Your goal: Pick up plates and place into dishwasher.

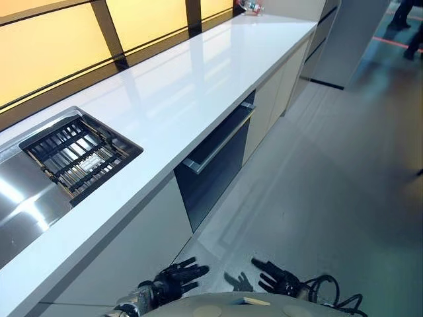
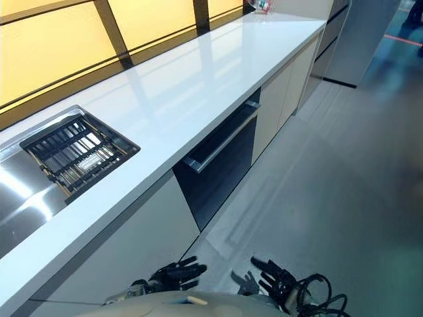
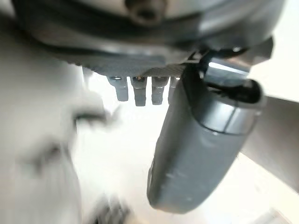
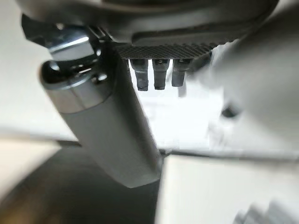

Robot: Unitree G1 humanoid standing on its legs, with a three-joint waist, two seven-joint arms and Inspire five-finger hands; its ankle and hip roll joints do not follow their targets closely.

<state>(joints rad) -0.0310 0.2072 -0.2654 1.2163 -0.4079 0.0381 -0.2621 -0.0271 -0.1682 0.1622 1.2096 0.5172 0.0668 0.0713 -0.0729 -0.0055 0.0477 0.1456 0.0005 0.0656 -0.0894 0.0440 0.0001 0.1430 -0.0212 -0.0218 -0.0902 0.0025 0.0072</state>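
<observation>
White countertop runs long and bare away from the sink, its front edge straight above one dark dishwasher, whose door is shut with a single bar handle across its top. Beside the dishwasher, the grey floor lies wide open. One dark rack sits in the sink well, left of the dishwasher; whether plates lie in it I cannot tell. Two hands hang low before the cabinet fronts: the left hand and the right hand, both with fingers spread and relaxed, holding nothing and touching nothing.
</observation>
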